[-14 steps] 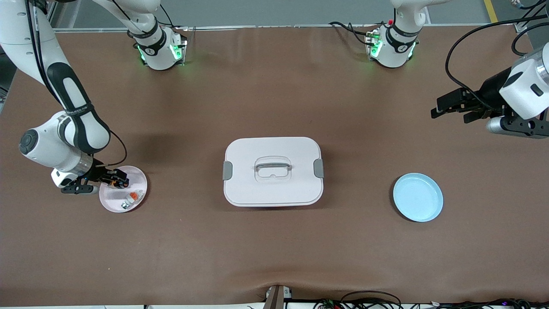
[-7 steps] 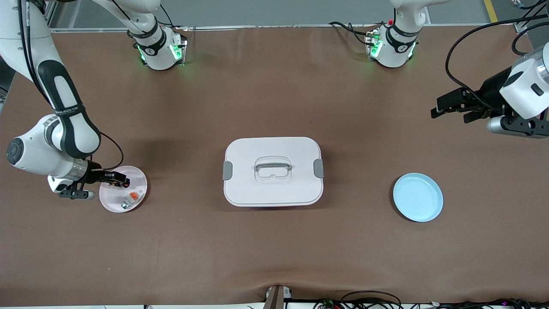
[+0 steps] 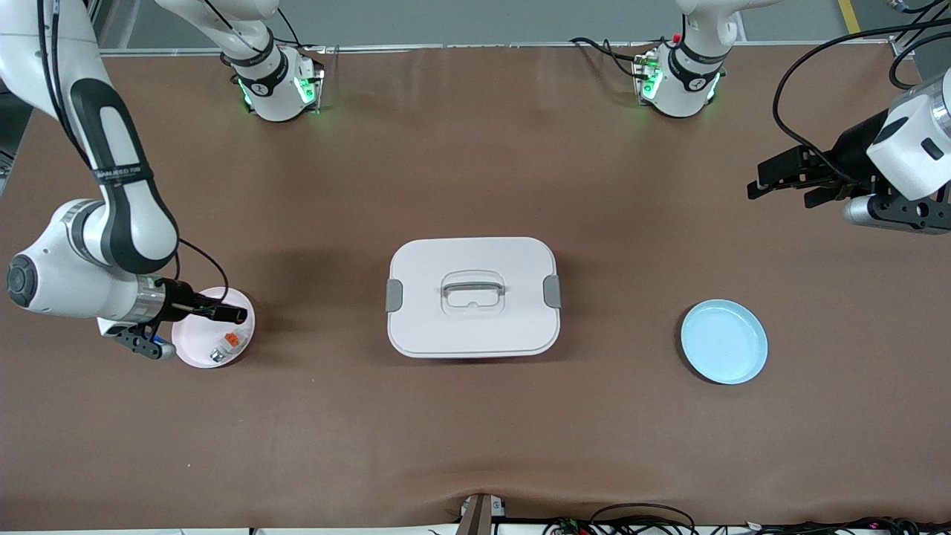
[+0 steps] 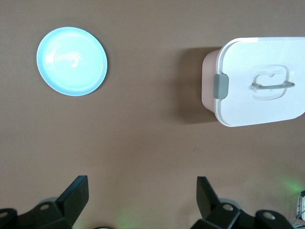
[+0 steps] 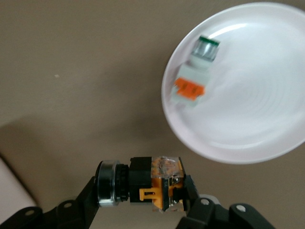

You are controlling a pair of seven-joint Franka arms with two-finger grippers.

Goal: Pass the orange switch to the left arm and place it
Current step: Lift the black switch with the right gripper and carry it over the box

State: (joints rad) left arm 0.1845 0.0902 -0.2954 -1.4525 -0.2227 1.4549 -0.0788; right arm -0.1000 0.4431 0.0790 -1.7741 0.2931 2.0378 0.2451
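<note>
- The large white plastic box (image 3: 472,297) with grey side latches and a handle recessed in the lid stands closed in the middle of the brown tabletop (image 3: 475,431). Nothing touches it.
- The round light-blue plate (image 3: 724,341) lies toward the left arm's end of the tabletop, well apart from the box, and it holds nothing. It is probably the goal for the switch, so the placing is not yet done.
- The round pale pink plate (image 3: 195,354) lies toward the right arm's end. On it only the small white-grey part (image 5: 197,71) with an orange tab is left.
- The right pincer (image 3: 232,315) hangs over the edge of the pink plate on the box's side. Its fingers are closed on the small black cylindrical orange switch (image 5: 151,183), which lies sideways between them, lifted off the plate. The picking step therefore looks finished.
- The left pincer (image 3: 769,182) waits in the air over the bare tabletop at the left arm's end, farther from the front camera than the blue plate. Its fingers are spread wide and hold nothing.
- What is left, as a judgement: carry the switch past the box without touching it, hand it to the left pincer, then put it down, probably on the blue plate.
</note>
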